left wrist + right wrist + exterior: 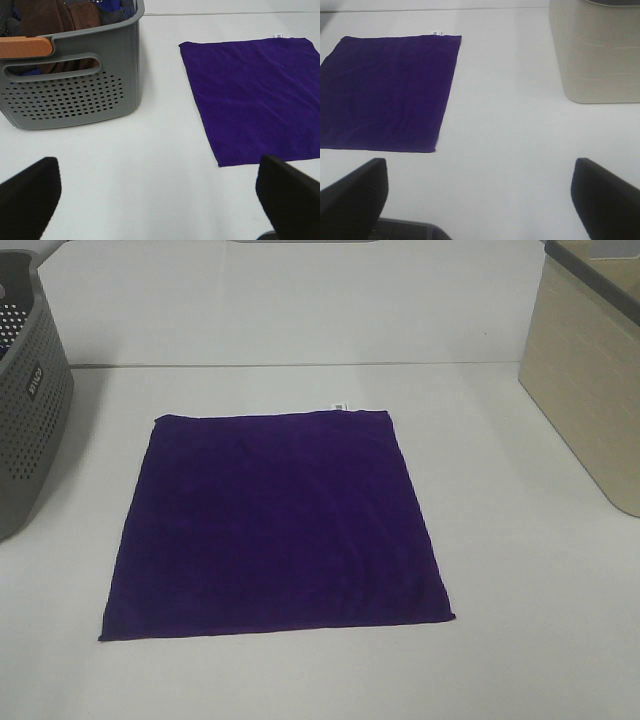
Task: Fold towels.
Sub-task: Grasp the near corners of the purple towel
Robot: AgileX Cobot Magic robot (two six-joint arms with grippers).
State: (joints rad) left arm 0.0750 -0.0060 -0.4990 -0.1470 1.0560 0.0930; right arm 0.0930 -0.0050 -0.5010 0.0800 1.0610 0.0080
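1. The purple towel [275,525] lies spread flat on the counter [520,660], right of the grey basket [30,410] and apart from it.
2. The left claw [157,165] gapes wide and holds nothing, near the basket.
3. The right claw [480,162] also gapes wide and is empty, well apart from the basket.

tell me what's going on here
A purple towel lies flat and unfolded on the white table, between a grey basket and a beige bin. The left hand and right hand are both open, off the towel and holding nothing. Folding has not started.
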